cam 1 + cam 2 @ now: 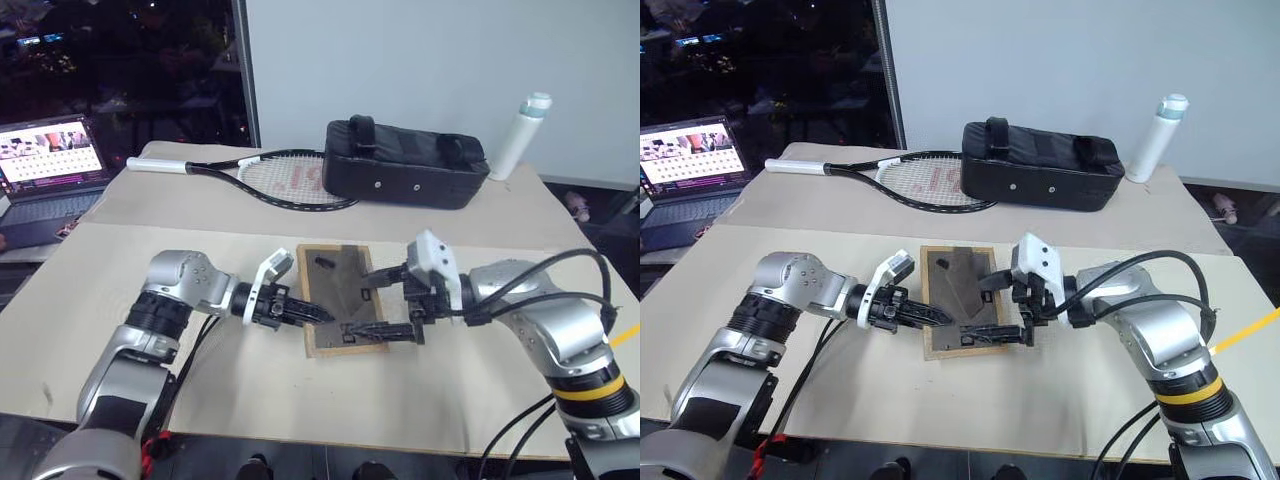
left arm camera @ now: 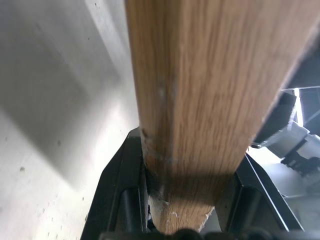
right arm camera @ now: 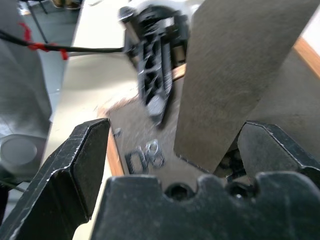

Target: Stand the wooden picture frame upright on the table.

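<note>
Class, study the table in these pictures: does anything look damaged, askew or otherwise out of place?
Yes. The wooden picture frame lies face down on the table, dark back up, its fold-out stand raised. In the left wrist view, its wooden edge looks chipped where the left gripper clamps it.

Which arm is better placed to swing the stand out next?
Right. The right gripper has open jaws astride the fold-out stand on the wooden picture frame, while the left gripper is clamped on the frame's edge, steadying it.
</note>
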Robot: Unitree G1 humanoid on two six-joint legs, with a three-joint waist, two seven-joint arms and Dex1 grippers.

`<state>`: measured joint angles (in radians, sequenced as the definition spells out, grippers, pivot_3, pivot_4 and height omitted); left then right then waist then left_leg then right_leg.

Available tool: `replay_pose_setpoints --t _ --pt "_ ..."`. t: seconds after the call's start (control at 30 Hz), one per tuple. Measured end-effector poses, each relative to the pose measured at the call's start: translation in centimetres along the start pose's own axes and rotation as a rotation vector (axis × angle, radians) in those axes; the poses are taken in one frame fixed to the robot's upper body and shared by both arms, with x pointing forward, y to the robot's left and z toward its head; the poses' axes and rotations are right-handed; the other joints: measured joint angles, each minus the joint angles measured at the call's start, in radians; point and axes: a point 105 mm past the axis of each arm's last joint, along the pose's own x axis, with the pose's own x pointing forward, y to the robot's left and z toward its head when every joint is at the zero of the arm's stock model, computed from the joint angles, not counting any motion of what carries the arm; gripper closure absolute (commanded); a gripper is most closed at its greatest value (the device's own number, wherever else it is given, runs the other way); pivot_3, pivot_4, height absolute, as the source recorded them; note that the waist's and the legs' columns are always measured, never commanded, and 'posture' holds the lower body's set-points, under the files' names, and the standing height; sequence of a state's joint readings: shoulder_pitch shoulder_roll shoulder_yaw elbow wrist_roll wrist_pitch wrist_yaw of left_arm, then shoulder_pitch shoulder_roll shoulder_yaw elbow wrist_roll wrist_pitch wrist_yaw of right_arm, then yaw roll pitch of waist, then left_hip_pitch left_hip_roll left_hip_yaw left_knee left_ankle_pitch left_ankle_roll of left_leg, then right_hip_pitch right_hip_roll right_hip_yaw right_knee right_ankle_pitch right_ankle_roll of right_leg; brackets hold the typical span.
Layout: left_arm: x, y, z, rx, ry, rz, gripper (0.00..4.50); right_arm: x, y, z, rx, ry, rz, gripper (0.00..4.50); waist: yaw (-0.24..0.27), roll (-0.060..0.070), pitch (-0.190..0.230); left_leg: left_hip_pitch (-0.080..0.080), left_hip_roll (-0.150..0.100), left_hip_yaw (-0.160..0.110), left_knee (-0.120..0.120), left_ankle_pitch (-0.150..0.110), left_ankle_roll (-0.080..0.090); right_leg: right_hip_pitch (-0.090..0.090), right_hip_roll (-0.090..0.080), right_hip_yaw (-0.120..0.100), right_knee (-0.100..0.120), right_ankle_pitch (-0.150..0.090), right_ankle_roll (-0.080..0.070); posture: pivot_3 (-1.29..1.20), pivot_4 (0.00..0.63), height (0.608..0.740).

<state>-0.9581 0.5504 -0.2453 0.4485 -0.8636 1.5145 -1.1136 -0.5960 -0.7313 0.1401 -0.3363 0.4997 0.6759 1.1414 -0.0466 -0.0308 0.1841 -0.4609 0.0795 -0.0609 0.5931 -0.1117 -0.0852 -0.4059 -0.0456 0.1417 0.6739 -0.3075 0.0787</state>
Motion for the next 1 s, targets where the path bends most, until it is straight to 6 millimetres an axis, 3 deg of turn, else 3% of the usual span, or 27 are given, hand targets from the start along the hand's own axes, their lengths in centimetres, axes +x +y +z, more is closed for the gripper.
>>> replay_pose_setpoints --t 0.27,0.37,0.43,0.57,0.63,0.83,0.9,1.0 --pt "-0.6 -1.3 0.3 0.005 0.011 -0.085 3.31 -0.9 0.2 -0.2 -0.007 0.002 -0.007 0.02 0.003 0.000 0.000 0.000 0.000 0.000 0.001 0.000 0.000 0.000 0.000 0.000 0.001 0.000 0.000 0.00 0.150 0.689" --pt "-1.6 -1.3 0.4 -0.001 -0.004 -0.082 3.31 -3.1 -1.8 -1.1 -0.004 0.063 -0.122 0.02 0.002 0.000 0.000 0.000 0.000 0.000 0.002 0.000 0.000 0.000 0.000 0.000 0.001 0.000 0.000 0.00 0.150 0.689" --pt "-2.0 -1.3 0.6 0.021 -0.018 -0.099 3.31 -6.0 -3.5 -2.6 0.048 0.127 -0.256 0.02 0.008 0.000 0.001 0.000 0.000 0.000 0.002 0.000 0.000 0.000 0.000 0.000 0.002 0.000 0.000 0.00 0.150 0.689" --pt "-2.6 0.0 0.8 -0.038 -0.066 -0.094 3.31 -8.0 -3.9 -3.5 0.077 0.122 -0.347 0.02 0.006 0.000 0.001 0.000 0.000 0.000 0.002 0.000 0.000 0.000 0.000 0.000 0.003 -0.001 0.000 0.00 0.150 0.689" --pt "-2.2 -0.1 0.9 -0.077 -0.068 -0.131 3.31 -8.3 -4.1 -4.0 0.021 0.138 -0.392 0.02 0.005 0.000 0.001 0.000 0.000 0.000 0.003 0.000 0.000 0.000 0.000 0.000 0.003 -0.001 0.000 0.00 0.150 0.689" --pt "-1.5 -1.5 1.6 -0.213 -0.052 -0.238 3.31 -8.7 -6.3 -7.2 -0.427 0.364 -0.580 0.02 -0.002 0.000 0.001 0.000 0.000 0.000 0.006 0.000 0.000 0.000 0.000 0.000 0.005 -0.002 0.001 0.00 0.150 0.689" --pt "-1.5 -1.6 1.5 -0.252 -0.041 -0.255 3.31 -8.0 -6.7 -8.0 -0.568 0.381 -0.626 0.02 -0.004 0.000 0.001 0.000 -0.001 0.000 0.006 0.000 0.000 0.000 0.000 0.000 0.006 -0.002 0.001 0.00 0.150 0.689" --pt "-1.2 -1.4 1.1 -0.291 -0.013 -0.266 3.31 -6.2 -6.6 -7.2 -0.767 0.332 -0.634 0.02 -0.009 0.002 0.002 0.000 -0.001 0.000 0.006 0.000 0.000 0.000 0.000 0.000 0.007 -0.002 0.001 0.00 0.150 0.689"
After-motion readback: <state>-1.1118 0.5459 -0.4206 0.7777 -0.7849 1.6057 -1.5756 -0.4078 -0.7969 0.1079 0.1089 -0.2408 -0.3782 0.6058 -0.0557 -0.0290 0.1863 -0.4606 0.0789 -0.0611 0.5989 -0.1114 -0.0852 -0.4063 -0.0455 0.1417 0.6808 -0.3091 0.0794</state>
